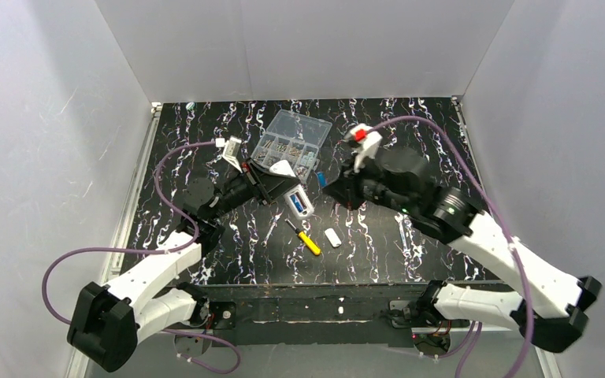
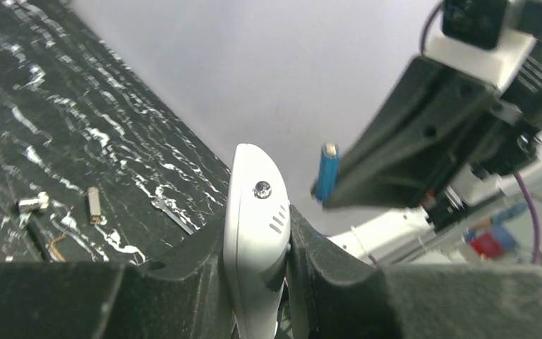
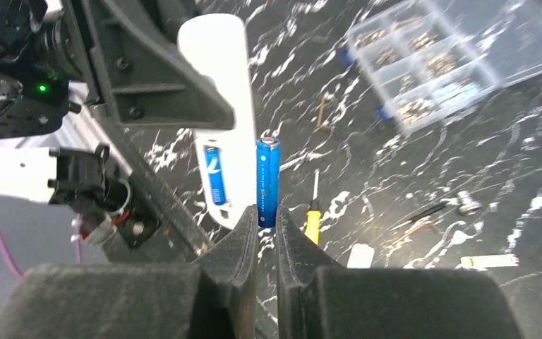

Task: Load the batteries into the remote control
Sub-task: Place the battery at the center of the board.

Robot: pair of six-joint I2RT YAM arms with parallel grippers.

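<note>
**Mia:** What does the right hand [image 3: 267,212] have?

**Tom:** It is pinched almost shut on a blue battery [image 3: 268,180]. It holds only the bottom end. The rest sticks straight out past the tips, in the middle of the right wrist picture.

**Mia:** And the left hand [image 2: 257,244]?

**Tom:** It squeezes tight on the remote [image 2: 255,205], pressing on its front and back. It holds the remote up off the table [image 1: 378,260].

**Mia:** Where is the remote from the battery?

**Tom:** Just to the left of it in the right wrist picture. They are very near, but I cannot tell if they touch. The open slot faces that camera. A second battery [image 3: 215,176] already lies in the left part of the slot. I think the space beside it is free.

**Mia:** So how should it go in?

**Tom:** Tip the blue battery until it lies the same way as the one inside. Line it up over the free space. Push one end in first, slowly and softly. The left hand should not wobble.

**Mia:** What could go wrong?

**Tom:** The grip is only on the tip, so the battery could swing or pop out. I also cannot see which way round it should go.

**Mia:** And the other things?

**Tom:** In the top picture the yellow screwdriver [image 1: 306,238] and the small white cover [image 1: 332,237] lie on the table below the remote. The clear box [image 1: 293,142] sits above it.
</note>
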